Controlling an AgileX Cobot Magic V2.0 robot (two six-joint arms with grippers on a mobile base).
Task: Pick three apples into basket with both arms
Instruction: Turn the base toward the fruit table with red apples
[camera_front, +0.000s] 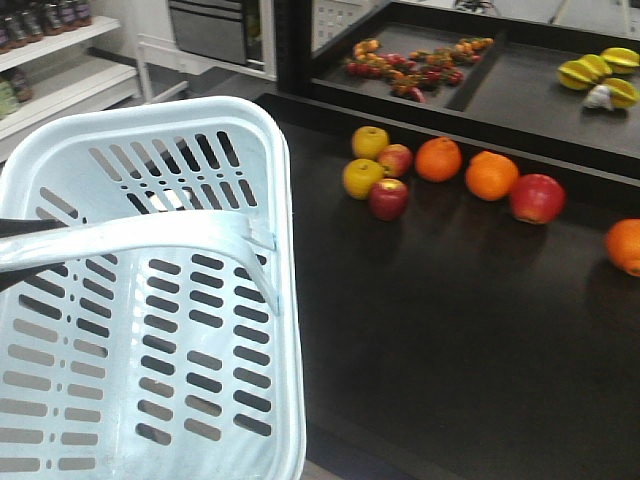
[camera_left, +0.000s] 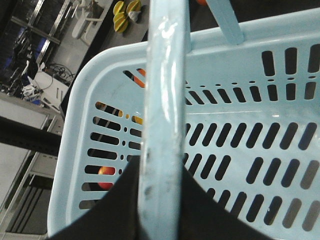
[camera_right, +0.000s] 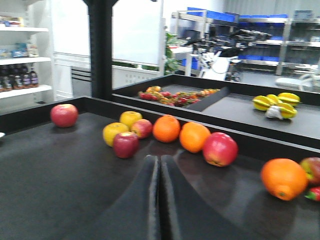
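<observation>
- left gripper (camera_left: 161, 174): clamped on the handle (camera_left: 162, 100) of the basket, one black finger on each side of the bar.
- right gripper (camera_right: 160, 160): fingers pressed together with nothing between them, low over the black table (camera_right: 55, 175), facing the row of fruit.
- basket (camera_front: 160, 108): pale blue, slotted, at the left of the table; only its bare floor shows inside.
- dark red apple (camera_front: 388, 198): on the table outside the basket, just beside the lower yellow apple.
- streaked red apple (camera_front: 395, 160): on the table, between the yellow apples and the nearest orange.
- large red apple (camera_front: 537, 198): on the table, just right of the second orange.
- lone red apple (camera_right: 64, 115): on the table, well apart to the left of the group.
- yellow apples (camera_front: 370, 142), two: left end of the group.
- oranges (camera_front: 438, 159), three: two side by side, one apart at the right edge.
- rear tray (camera_front: 330, 85): small mixed fruit, too small to name.
</observation>
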